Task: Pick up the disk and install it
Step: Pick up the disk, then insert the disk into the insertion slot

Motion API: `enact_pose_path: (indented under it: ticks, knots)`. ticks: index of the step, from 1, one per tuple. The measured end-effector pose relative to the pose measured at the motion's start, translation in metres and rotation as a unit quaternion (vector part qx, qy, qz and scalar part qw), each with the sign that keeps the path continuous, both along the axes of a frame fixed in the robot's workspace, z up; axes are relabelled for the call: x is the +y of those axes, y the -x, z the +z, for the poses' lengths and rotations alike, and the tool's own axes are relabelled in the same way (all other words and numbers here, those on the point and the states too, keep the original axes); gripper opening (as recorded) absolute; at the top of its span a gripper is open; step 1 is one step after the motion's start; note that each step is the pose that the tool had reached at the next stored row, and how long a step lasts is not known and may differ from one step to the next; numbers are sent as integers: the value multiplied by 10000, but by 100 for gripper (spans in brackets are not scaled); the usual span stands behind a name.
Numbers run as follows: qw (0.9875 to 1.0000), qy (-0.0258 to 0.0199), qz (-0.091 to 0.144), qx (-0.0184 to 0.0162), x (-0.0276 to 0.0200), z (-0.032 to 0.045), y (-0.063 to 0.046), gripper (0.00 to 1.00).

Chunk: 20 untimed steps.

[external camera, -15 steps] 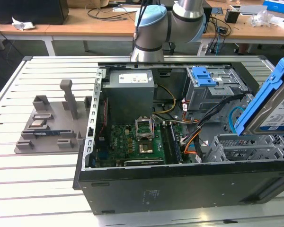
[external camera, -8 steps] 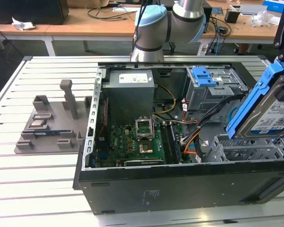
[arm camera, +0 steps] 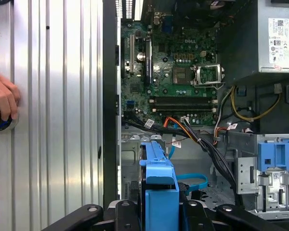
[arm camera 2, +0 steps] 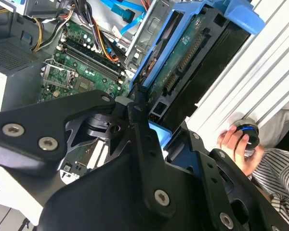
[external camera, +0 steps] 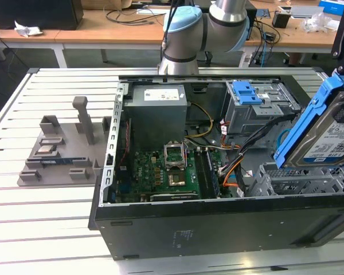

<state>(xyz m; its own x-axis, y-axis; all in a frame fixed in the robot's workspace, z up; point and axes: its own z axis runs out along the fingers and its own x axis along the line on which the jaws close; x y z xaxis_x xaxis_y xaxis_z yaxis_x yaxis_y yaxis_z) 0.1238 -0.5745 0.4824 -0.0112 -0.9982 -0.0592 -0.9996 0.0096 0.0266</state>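
Note:
The disk [external camera: 327,134], a silver drive with a white-and-blue label in a blue plastic frame, hangs tilted on edge at the exterior view's right. It is above the grey drive cage [external camera: 298,180] in the near right corner of the open computer case [external camera: 218,229]. My gripper [arm camera 2: 154,120] is shut on the disk. In the second wrist view its black fingers [arm camera 2: 135,113] clamp the blue frame, and the disk's green circuit underside [arm camera 2: 183,62] shows beyond them. The first wrist view looks along the blue frame's edge [arm camera: 159,178] between the gripper's [arm camera: 159,211] fingers.
Inside the case are a green motherboard [external camera: 166,172], a grey power supply box [external camera: 158,109], a blue bracket on a grey metal cage [external camera: 246,91] and loose orange and black cables [external camera: 232,166]. A grey parts fixture [external camera: 63,149] lies on the slatted table. A person's hand [arm camera: 2,103] rests on a round button.

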Motion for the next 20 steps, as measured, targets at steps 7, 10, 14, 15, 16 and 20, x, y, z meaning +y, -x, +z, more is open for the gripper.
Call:
enact_pose_path:
  ticks: [7, 10, 14, 15, 16, 20]
  knots:
    - [10000, 0, 0, 0, 0, -1, 0, 36]
    - [10000, 0, 0, 0, 0, -1, 0, 36]
    - [10000, 0, 0, 4, 3, -78, 0, 36]
    - [10000, 0, 0, 7, 7, -106, 0, 36]
    - [10000, 0, -1, 10, 13, -125, 0, 36]
    - [10000, -1, -5, 18, 81, -188, -9, 36]
